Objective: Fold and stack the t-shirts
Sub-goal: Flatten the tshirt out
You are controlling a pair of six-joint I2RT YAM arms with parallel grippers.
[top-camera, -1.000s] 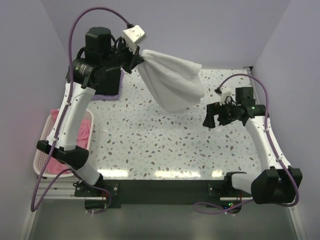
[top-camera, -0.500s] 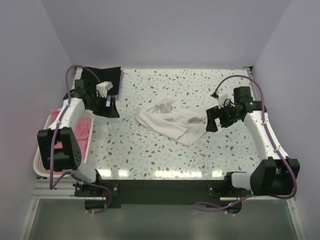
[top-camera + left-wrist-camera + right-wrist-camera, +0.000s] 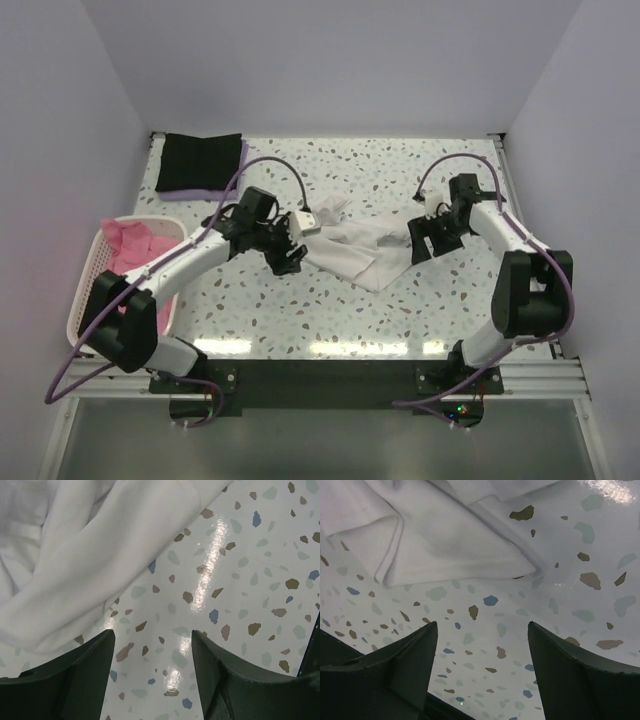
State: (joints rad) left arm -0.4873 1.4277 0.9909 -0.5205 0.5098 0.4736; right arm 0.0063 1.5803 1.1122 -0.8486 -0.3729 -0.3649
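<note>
Left tool point(image 3: 287, 257): jaws spread wide, holding nothing. In the left wrist view point(image 3: 152, 635) only bare speckled surface shows in the gap, and the cloth's rolled edge lies just beyond, at the upper left of that frame.
Right tool point(image 3: 424, 240): also wide and empty. In the right wrist view point(image 3: 482, 625) a flat hemmed corner of cloth lies just ahead of the gap, across the upper part of the frame.
White t-shirt point(image 3: 355, 245): a crumpled, unspread heap on the tabletop point(image 3: 400, 170), at the centre of the overhead frame, with one tool at each end.
Black t-shirt point(image 3: 200, 160): folded, at the upper left of the overhead frame. It lies on the lavender t-shirt point(image 3: 200, 194), of which only an edge shows.
Pink t-shirts point(image 3: 140, 240): loose in the basket point(image 3: 85, 290) at the left edge of the overhead frame.
Step in hand: judged to be the opening of the white shirt's fold, with both tools poised low at opposite edges to take hold.
Progress: apparently two shirts stacked. The white and the pink ones are not yet folded.
Next move calls for: each tool to close on an edge or a raised wrinkle, since the cloth lies thin against the tabletop. The two then draw apart to spread the shirt flat before any fold.
</note>
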